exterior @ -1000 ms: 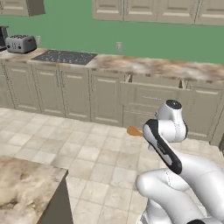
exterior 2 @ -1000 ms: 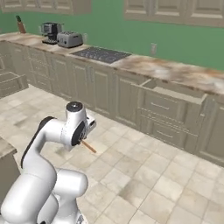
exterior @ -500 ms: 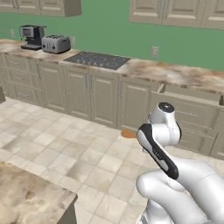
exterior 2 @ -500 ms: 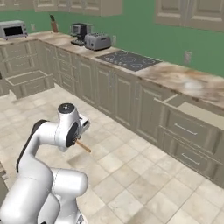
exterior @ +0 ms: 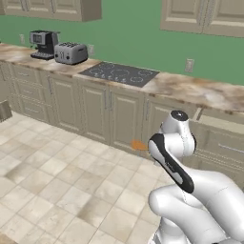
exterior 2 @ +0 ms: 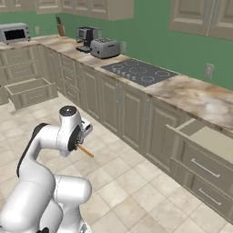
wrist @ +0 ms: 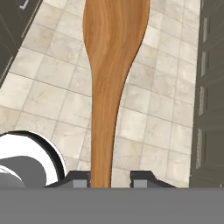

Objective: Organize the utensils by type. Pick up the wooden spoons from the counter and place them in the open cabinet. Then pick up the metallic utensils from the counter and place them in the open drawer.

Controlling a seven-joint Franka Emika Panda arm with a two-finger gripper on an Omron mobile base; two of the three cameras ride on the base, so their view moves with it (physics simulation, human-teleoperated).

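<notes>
My gripper (wrist: pixel 109 179) is shut on the slim handle of a wooden spoon (wrist: pixel 111 65), whose oval bowl points away over the tiled floor. From the right base view the spoon (exterior 2: pixel 85 151) sticks out below the gripper (exterior 2: pixel 82 139), held at about chest height in front of the lower cabinets. Its orange tip (exterior: pixel 139 145) peeks out left of the arm in the left base view. The marbled counter (exterior 2: pixel 195 98) runs along the green wall, and the open drawer (exterior 2: pixel 211 140) stands pulled out beneath it at the right. The cabinet and the metallic utensils are out of view.
A cooktop (exterior: pixel 119 74), a toaster (exterior: pixel 70 52) and a coffee machine (exterior: pixel 44 44) sit on the counter. A microwave (exterior 2: pixel 14 32) stands at the far left, above another pulled-out drawer (exterior 2: pixel 29 86). Closed beige wall cabinets (exterior: pixel 205 16) hang above. Open tiled floor (exterior: pixel 62 181) lies before the base.
Both base views have shifted, so the base has moved: the cooktop, toaster and coffee machine now sit nearer the centre. The spoon stays gripped as before.
</notes>
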